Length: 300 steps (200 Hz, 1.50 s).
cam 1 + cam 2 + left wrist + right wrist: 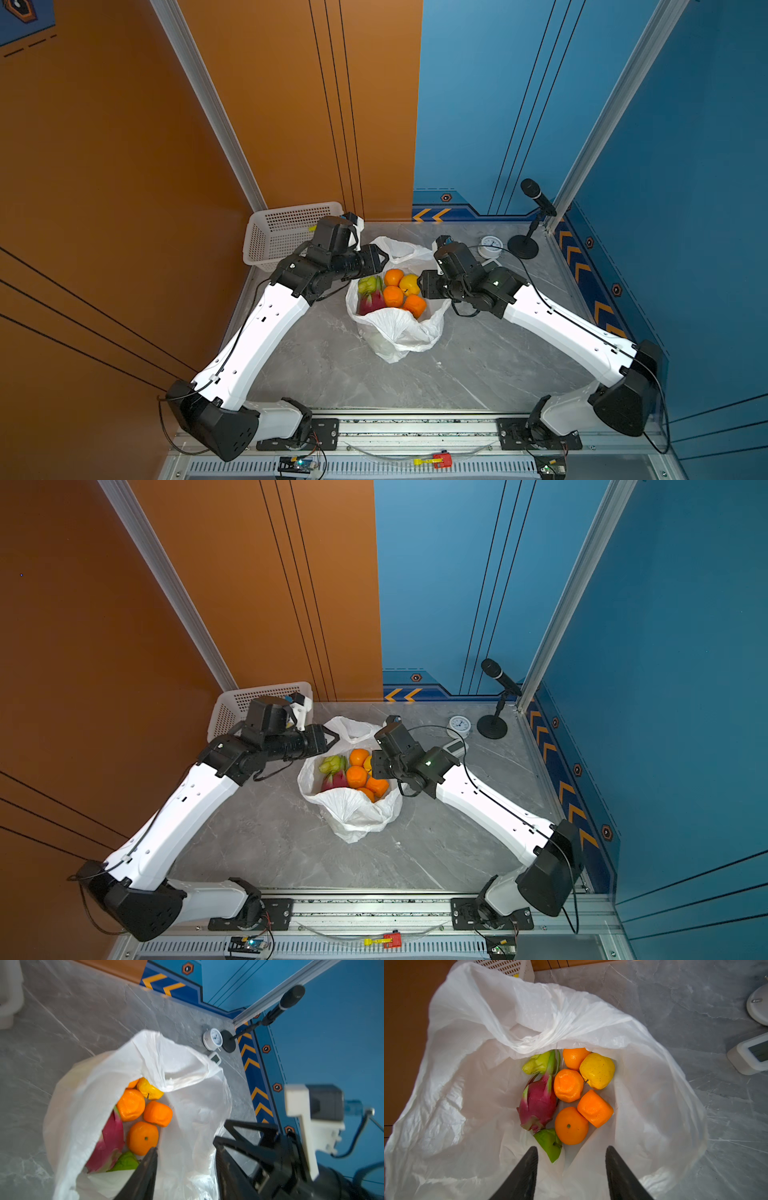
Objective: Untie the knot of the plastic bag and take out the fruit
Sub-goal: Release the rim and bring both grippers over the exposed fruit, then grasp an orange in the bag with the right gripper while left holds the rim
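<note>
Grey marbled tabletop (478,365), walled in orange and blue; contents are listed as found.

Plastic bag (399,332): set between the two pincers, mouth spread wide. No knot is seen, so the untying is judged done and the removal already begun.

Fruit: all but a banana in the white basket lodged inside the bag, just below and ahead of the right pincer (572,1147). Four oranges (571,1126), a dragon fruit (538,1103), a yellow fruit (597,1070) and two green fruits (549,1142) are counted there.

Right pincer: released, jaws well apart, nothing grasped.

Left pincer (383,262): poised at the opposite rim, jaws seen parted in its wrist view, nothing gripped so far as can be told.

Handling advice: the orange nearest the right pincer is best taken next. The jaws should be lowered wide and closed gently, since the dented skins suggest softness. Film must be excluded from the grip, and the rim might be held back by the left pincer.

View notes: the green fruit closest to the right pincer is shown plainly only by the right wrist view. A white basket (286,232) behind the left pincer is shown at length in both top views, while only a corner is caught by the right wrist view. A microphone (291,999) beyond the bag is recorded by the left wrist view and is absent from the right.
</note>
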Motion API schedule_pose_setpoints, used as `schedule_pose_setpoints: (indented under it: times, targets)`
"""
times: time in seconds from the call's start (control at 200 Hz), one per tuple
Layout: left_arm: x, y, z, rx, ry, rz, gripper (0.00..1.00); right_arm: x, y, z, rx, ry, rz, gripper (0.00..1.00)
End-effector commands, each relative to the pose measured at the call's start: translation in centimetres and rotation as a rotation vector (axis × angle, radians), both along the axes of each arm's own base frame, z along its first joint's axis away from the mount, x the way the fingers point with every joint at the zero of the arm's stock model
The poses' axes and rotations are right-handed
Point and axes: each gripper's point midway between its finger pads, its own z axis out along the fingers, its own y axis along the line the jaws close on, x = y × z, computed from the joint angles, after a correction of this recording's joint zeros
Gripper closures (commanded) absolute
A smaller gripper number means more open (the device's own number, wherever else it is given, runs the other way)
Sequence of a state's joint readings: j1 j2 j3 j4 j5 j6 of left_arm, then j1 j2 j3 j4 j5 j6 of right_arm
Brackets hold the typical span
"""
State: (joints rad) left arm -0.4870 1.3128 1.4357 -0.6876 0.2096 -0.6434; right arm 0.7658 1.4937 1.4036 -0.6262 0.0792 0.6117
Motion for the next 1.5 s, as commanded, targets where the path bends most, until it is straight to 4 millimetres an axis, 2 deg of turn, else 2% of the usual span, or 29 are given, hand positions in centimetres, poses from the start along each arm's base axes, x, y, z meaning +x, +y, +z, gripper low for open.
schedule_pose_setpoints:
  times: [0.0,0.275,0.395,0.481,0.491,0.516,0.601,0.756,0.846,1.046,1.261,1.497]
  targets:
    - [-1.7,0.1,-3.3,0.055,0.07,0.009,0.53,1.2,1.3,-0.2,0.086,0.049,-0.002,0.46]
    - [-6.8,-0.7,-10.4,0.086,0.262,-0.118,0.64,0.5,4.0,-5.0,0.057,0.176,0.068,0.47]
    - [-9.0,-0.6,-13.3,0.118,0.324,-0.182,0.68,-0.8,4.2,-7.9,-0.019,0.219,0.101,0.47]
    - [-10.1,-0.4,-14.0,0.182,0.315,-0.243,0.69,-1.6,3.8,-10.0,-0.074,0.248,0.122,0.47]
    - [-10.6,-0.2,-14.9,0.199,0.333,-0.25,0.69,-1.7,3.7,-10.2,-0.081,0.251,0.122,0.47]
    - [-11.0,0.1,-15.5,0.221,0.34,-0.263,0.69,-1.9,3.5,-10.9,-0.101,0.261,0.122,0.46]
    - [-12.0,0.5,-17.0,0.268,0.359,-0.295,0.7,-2.1,2.8,-12.0,-0.136,0.274,0.114,0.46]
    - [-13.4,1.4,-19.7,0.344,0.4,-0.303,0.7,-1.0,2.7,-12.3,-0.163,0.25,0.094,0.45]
    - [-13.7,1.5,-20.4,0.375,0.389,-0.311,0.7,0.1,2.8,-12.4,-0.178,0.223,0.063,0.43]
    - [-13.2,1.5,-20.3,0.353,0.338,-0.273,0.69,2.5,2.5,-13.0,-0.205,0.195,-0.044,0.34]
    - [-12.6,1.8,-19.6,0.322,0.295,-0.213,0.62,4.3,2.5,-14.8,-0.234,0.182,-0.079,0.23]
    - [-12.3,2.0,-19.2,0.329,0.265,-0.214,0.56,5.7,3.6,-16.8,-0.194,0.201,-0.102,0.2]
